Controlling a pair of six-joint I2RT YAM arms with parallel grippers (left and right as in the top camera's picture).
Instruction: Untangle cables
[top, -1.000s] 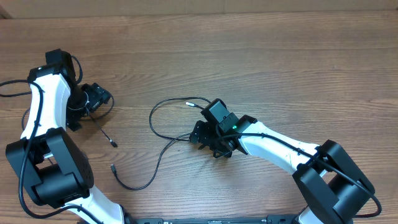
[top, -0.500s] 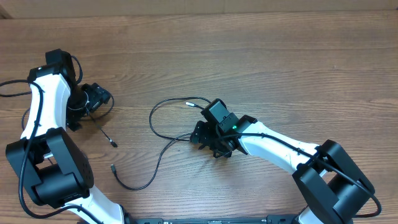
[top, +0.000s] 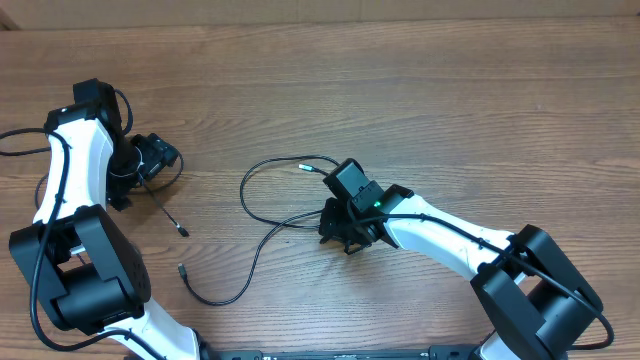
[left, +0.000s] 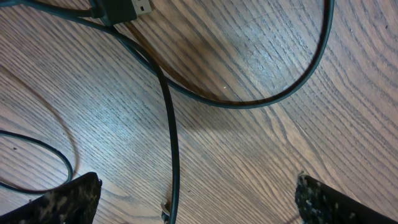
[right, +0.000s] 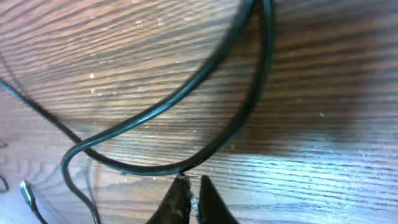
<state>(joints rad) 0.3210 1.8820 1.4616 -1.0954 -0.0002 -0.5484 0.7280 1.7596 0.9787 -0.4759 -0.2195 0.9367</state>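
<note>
1. Centrally on the tabletop (top: 450, 100) the cables (top: 243, 188) are laid, slanted lower left to upper right.
2. Only by wrist view is a loop shown just beyond the closed right claw (right: 189, 186).
3. Left claw (left: 196, 199) is held wide open.

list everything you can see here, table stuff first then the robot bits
table: one, brown wood, under everything
long cable: one, thin black, mid table, looping, silver-white plug end near the right arm
short cable: one, thin black, left side, under the left gripper, small plug end toward the front
usb plug: one, dark body with metal end, top of the left wrist view
left arm: one, white and black, left side
right arm: one, white and black, front right
left gripper: one, black, open above the short cable
right gripper: one, black, shut beside the long cable
</note>
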